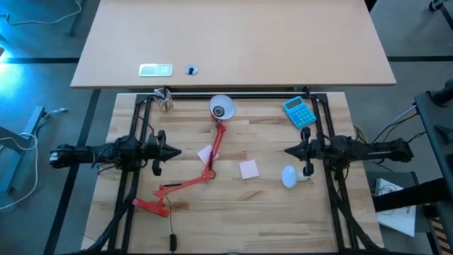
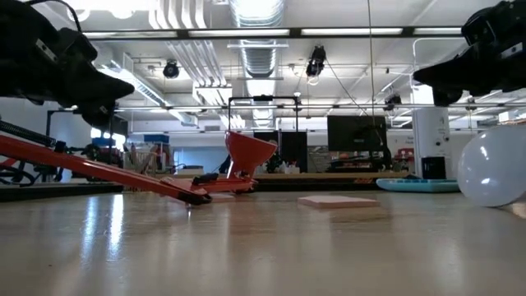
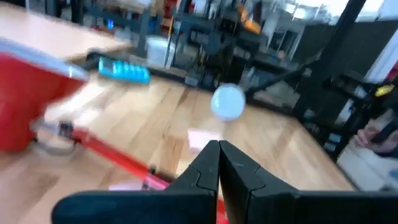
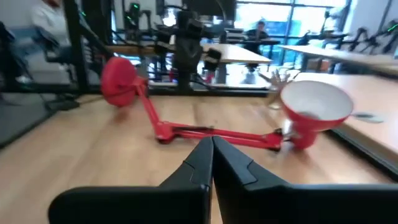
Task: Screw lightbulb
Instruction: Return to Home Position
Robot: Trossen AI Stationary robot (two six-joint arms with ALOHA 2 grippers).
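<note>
Lightbulb [image 3: 227,101] in left wrist view; right wrist: lamp shade [image 4: 314,104].

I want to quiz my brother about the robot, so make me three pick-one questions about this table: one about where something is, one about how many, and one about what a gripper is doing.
1. Where is the lightbulb?
A. In the left gripper
B. Lying on the table, near the right gripper
C. On the floor

2. How many pink sticky notes are on the table?
A. One
B. Two
C. Five

3. How are the right gripper's fingers?
A. Wide open
B. Shut on the lightbulb
C. Shut, holding nothing

Answers:
1 B, the lightbulb rests on the wood near the right gripper.
2 B, two pink squares show in the high view.
3 C, the right wrist view shows the fingers pressed together with nothing between them.
</note>
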